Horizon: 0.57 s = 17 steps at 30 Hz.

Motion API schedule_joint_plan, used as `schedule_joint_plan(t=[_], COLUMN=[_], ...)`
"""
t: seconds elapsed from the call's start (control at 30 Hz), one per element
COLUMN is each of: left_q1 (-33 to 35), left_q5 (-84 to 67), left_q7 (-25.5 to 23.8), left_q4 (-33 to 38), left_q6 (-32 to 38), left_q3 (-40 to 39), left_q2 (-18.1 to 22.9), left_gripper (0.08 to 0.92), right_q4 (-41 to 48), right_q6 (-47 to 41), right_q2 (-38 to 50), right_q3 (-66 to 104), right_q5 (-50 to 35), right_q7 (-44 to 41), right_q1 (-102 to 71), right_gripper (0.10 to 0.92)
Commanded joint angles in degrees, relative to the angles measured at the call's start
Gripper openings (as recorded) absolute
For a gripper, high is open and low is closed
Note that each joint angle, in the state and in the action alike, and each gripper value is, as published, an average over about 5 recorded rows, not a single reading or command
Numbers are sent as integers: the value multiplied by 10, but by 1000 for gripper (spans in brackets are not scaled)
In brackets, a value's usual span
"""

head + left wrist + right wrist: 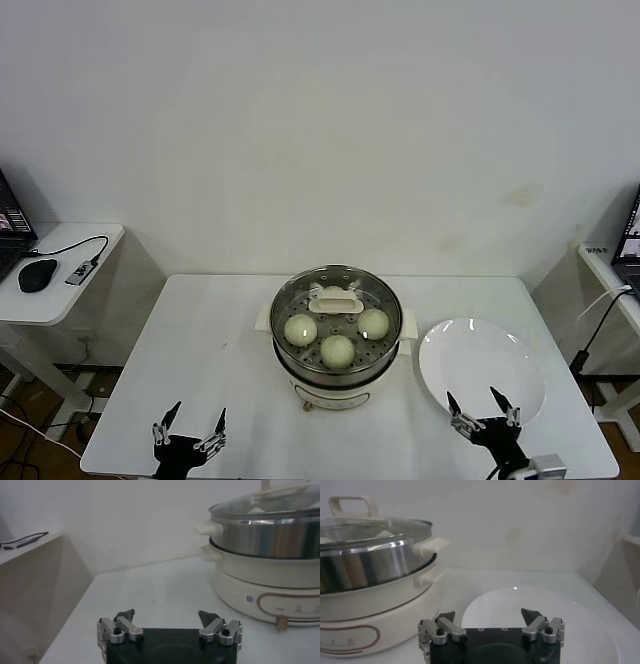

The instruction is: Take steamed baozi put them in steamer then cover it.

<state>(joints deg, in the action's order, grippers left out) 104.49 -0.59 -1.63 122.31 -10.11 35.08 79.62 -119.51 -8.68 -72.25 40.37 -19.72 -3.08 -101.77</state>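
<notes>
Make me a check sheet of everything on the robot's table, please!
Surface: white table, bare around the pot.
Job's things: round shiny steel steamer on a white electric pot; clear glass lid with cream handle on it; four round cream-white buns seen inside.
Clutter: empty round white plate, beside the pot on its right.
Claws: left claw open, empty; right claw open, over the plate's near edge.
Cables: on the white side desk, with a black mouse.
Surroundings: plain white wall.

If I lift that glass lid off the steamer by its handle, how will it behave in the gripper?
The cover looks like rigid glass with a metal rim, so probably heavy for its size and breakable if dropped. Its cream handle is smooth, so it may slip or swing when gripped. It sits flat on the steamer, so it should lift straight off.
</notes>
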Motion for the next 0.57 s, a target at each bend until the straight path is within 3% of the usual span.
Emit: schedule_joint_plan(t=[0.03,0.57], left_q1=[5,2], left_q5=[1,4], left_q7=[0,-8], left_q4=[-1,-2], left_q6=[5,5], left_q3=[0,-1], left_q2=[2,0], left_gripper=[823,823], right_q4=[-1,2], right_q6=[1,8], right_q2=[-3,-12], right_q3=[7,6], right_q5=[2,25], right_q7=[7,8], right_q1=[-1,-1], right_gripper=[823,823])
